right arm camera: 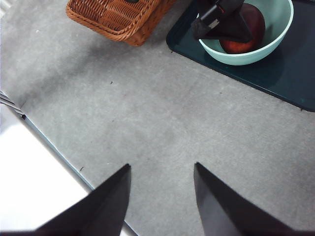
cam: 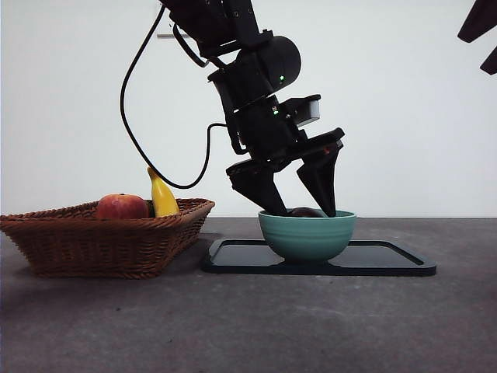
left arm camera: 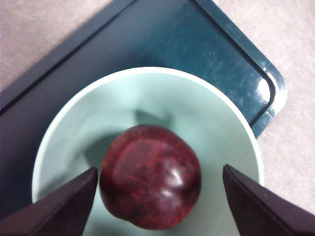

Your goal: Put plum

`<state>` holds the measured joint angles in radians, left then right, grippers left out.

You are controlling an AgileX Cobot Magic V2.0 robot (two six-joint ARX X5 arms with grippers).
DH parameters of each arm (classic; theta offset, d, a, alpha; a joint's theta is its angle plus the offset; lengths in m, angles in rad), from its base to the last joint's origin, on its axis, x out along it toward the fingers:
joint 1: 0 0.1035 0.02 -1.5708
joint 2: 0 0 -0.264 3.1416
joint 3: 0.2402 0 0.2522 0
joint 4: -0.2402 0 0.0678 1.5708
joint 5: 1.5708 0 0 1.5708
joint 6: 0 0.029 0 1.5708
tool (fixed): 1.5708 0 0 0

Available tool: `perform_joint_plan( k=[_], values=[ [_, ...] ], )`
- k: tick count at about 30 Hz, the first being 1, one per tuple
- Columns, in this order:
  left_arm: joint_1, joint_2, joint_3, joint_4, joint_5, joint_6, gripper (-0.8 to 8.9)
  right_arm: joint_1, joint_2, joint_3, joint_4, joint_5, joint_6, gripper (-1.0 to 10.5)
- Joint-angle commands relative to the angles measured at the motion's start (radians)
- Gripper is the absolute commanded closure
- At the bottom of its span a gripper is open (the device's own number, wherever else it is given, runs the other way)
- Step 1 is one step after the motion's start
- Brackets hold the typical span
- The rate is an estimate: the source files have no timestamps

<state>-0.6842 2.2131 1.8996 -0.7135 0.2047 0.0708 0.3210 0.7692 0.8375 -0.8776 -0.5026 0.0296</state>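
The dark maroon plum point(left arm camera: 150, 176) lies in the bottom of the pale green bowl point(left arm camera: 216, 113). My left gripper point(left arm camera: 160, 196) hangs over the bowl, open, one jaw on each side of the plum and neither touching it. In the front view that gripper point(cam: 299, 208) dips into the bowl point(cam: 307, 235), where only the plum's top point(cam: 305, 211) shows above the rim. The right wrist view shows the plum point(right arm camera: 246, 29) partly behind the left gripper. My right gripper point(right arm camera: 162, 196) is open over bare table, far from the bowl.
The bowl stands on a dark tray point(cam: 388, 260). Left of the tray is a wicker basket point(cam: 109, 241) holding a red-orange fruit point(cam: 122, 207) and a yellow banana point(cam: 161, 196). A black tip of the waiting arm point(cam: 481, 31) shows at the top right.
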Motion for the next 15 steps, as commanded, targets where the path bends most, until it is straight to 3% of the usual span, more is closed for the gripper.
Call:
perform_joint_plan(
  k=[1, 15],
  values=[
    [-0.012, 0.029, 0.029, 0.003, -0.004, 0.023, 4.10, 0.007, 0.006, 0.005, 0.009, -0.002, -0.012, 7.4],
    [-0.012, 0.038, 0.029, -0.007, -0.005, 0.050, 4.09, 0.007, 0.006, 0.005, 0.009, -0.002, -0.015, 7.4]
  ],
)
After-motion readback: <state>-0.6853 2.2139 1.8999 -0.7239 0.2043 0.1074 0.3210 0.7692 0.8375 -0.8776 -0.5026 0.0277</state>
